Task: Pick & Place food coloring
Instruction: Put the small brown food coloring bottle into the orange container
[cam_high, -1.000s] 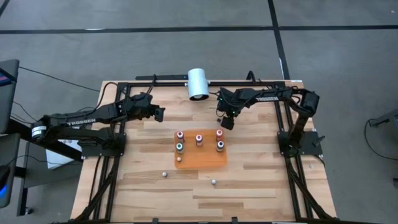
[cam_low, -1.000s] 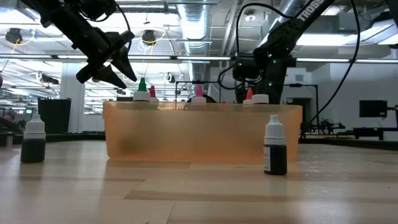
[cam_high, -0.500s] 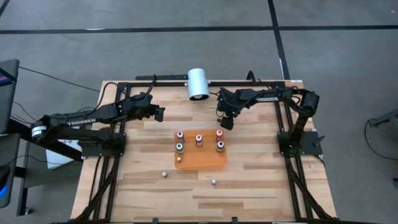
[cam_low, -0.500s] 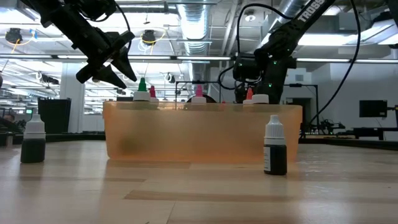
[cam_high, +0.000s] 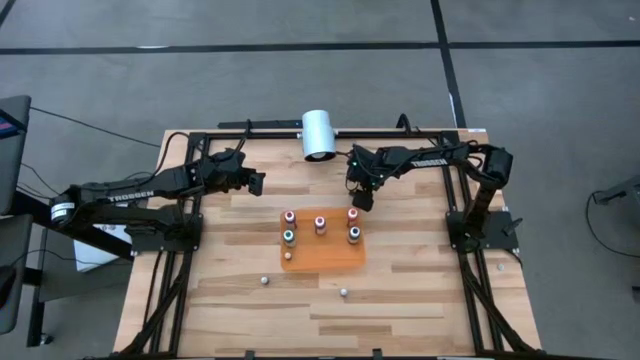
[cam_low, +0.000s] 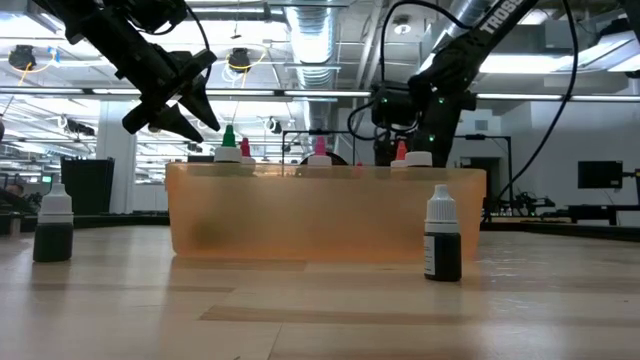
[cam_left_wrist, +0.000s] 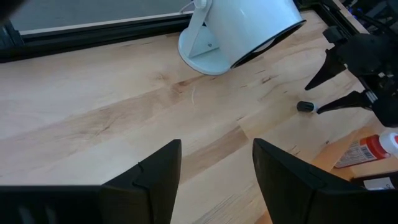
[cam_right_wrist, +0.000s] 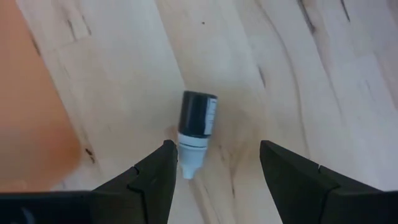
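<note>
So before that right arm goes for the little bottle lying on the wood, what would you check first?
1. Right tool open: ok.
2. Lying bottle between its fingers' line: ok, though closer to the left finger.
3. Bottle clear of the orange tray: ok, it lies beside it.
4. Tool low enough to grip: cannot tell.
5. Left tool out of the way: ok, open and off to the side.
6. Free spot in the tray: ok, bare space at its front.

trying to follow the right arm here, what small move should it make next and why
Probably lower the right gripper straight down, then close. Its jaws are open, and a dark food coloring bottle lies on its side on the wood between them, beside the orange tray. The left gripper waits open, away from the tray.
</note>
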